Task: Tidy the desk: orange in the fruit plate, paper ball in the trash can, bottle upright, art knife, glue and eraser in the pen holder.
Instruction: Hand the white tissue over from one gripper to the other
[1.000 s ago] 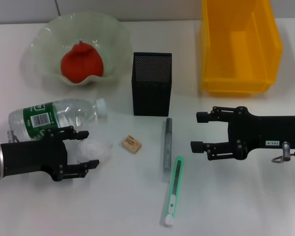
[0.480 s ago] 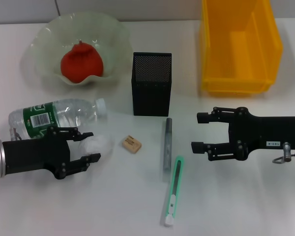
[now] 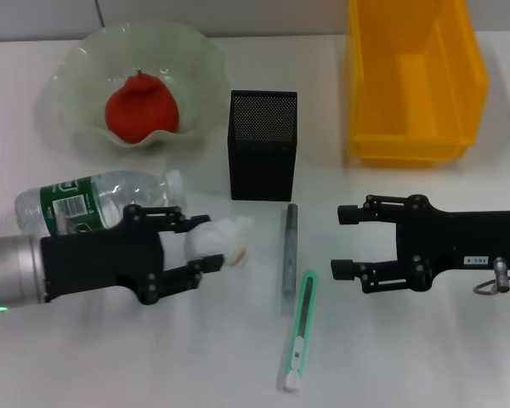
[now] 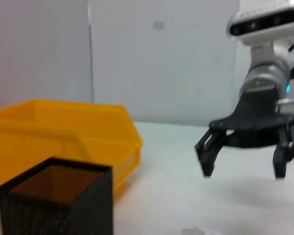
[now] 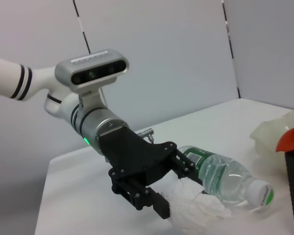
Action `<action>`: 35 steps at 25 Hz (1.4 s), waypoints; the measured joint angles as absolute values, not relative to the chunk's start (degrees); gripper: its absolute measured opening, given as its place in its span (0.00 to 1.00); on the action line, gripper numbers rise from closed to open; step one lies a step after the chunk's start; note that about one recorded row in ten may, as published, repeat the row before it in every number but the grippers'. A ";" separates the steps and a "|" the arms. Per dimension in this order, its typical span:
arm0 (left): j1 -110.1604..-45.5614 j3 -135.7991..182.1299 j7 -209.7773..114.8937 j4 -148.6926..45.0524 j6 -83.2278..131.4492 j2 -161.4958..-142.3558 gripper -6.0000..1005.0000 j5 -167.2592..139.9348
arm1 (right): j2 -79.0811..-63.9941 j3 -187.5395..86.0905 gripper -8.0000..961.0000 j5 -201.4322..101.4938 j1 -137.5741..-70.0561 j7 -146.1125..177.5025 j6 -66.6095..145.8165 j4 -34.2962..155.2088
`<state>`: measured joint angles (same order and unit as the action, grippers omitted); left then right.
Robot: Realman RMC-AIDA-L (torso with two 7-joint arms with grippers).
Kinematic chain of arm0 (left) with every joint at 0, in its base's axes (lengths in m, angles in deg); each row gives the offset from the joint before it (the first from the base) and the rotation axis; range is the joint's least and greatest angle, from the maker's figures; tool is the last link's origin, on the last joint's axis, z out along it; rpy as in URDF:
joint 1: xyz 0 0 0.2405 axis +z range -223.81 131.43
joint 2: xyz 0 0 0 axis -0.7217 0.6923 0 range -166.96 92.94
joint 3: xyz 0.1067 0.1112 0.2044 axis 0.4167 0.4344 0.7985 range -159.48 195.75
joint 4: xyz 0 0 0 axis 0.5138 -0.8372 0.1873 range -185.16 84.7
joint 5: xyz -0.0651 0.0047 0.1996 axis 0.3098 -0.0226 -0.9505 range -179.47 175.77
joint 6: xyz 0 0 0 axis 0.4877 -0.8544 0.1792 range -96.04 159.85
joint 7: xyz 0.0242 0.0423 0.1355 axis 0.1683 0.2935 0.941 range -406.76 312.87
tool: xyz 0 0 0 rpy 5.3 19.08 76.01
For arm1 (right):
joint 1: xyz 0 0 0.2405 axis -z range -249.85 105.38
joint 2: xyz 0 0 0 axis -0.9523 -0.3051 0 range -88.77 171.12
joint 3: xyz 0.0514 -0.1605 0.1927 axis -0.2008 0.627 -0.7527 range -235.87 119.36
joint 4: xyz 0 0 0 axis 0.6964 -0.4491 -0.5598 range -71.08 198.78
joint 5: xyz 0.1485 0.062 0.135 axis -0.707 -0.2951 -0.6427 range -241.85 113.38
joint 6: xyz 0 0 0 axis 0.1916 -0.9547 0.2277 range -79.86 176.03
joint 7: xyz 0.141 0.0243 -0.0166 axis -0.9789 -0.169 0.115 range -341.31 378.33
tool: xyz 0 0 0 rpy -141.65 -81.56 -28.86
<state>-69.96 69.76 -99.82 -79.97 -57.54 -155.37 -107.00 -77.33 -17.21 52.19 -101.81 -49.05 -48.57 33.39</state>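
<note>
Now the left gripper [image 3: 202, 247], clamping the crumpled white paper ball [image 3: 214, 237], is carrying it rightward over the eraser, while the right gripper [image 3: 342, 241] is idling wide open.

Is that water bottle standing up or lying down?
Lying down. The water bottle rests on its side on the table, cap pointing toward the pen holder, behind the left tool holding the paper ball.
</note>
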 joint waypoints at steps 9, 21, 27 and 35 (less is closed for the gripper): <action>-73.31 69.70 -103.10 -75.49 -60.79 -155.43 0.50 -103.41 | -77.92 -17.52 0.84 52.00 -99.41 -38.28 -48.60 34.19; -76.01 69.72 -113.71 -71.66 -57.20 -155.50 0.49 -99.04 | -78.12 -17.93 0.84 43.05 -97.16 -10.88 -45.51 42.74; -76.58 69.72 -118.34 -70.63 -55.89 -155.46 0.49 -98.90 | -78.23 -17.95 0.84 38.54 -96.83 1.75 -44.29 46.79; -77.13 69.66 -125.71 -70.44 -55.46 -155.56 0.49 -98.61 | -78.33 -18.00 0.84 36.87 -97.85 11.47 -44.05 50.11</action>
<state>-77.13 69.66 -125.71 -70.44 -55.46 -155.56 -98.61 -78.33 -18.00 36.87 -97.85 11.47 -44.05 50.11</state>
